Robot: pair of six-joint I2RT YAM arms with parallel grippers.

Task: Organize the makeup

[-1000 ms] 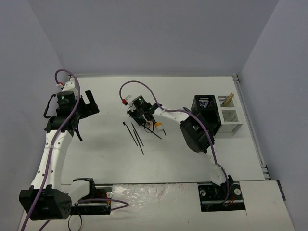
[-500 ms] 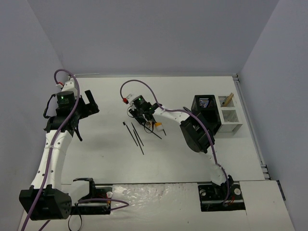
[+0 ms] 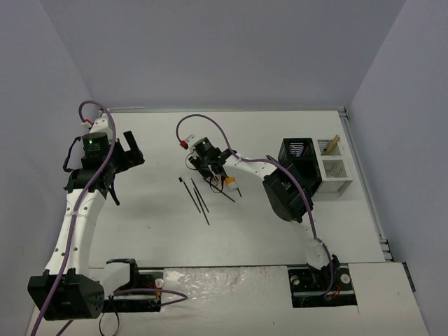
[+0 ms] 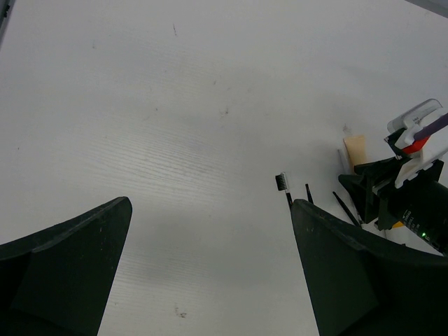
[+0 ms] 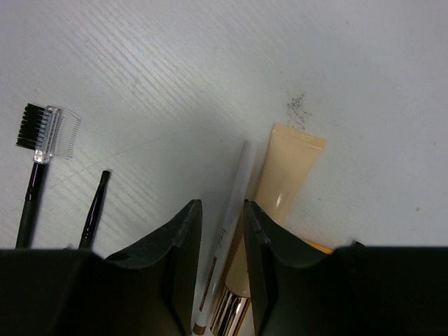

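Note:
My right gripper (image 5: pixel 220 207) is low over the table, its jaws a narrow gap apart on either side of a white makeup pencil (image 5: pixel 232 203) that lies flat; a sliver of space shows on the left of it. A beige tube with a gold collar (image 5: pixel 288 178) lies right beside that pencil. A black brow comb (image 5: pixel 40 133) and a thin black brush (image 5: pixel 95 208) lie to the left. From above, the right gripper (image 3: pixel 213 173) sits by the tube (image 3: pixel 229 184) and black sticks (image 3: pixel 200 197). My left gripper (image 4: pixel 211 204) hangs wide open, empty, over bare table.
A black mesh holder (image 3: pixel 297 157) joined to white compartments (image 3: pixel 334 169) stands at the right, with beige wooden sticks (image 3: pixel 333 143) in the back compartment. The left arm (image 3: pixel 98 157) is raised at the far left. Walls close the table on three sides.
The right wrist has edged very slightly to the right over the pencil and tube. The left arm has not moved.

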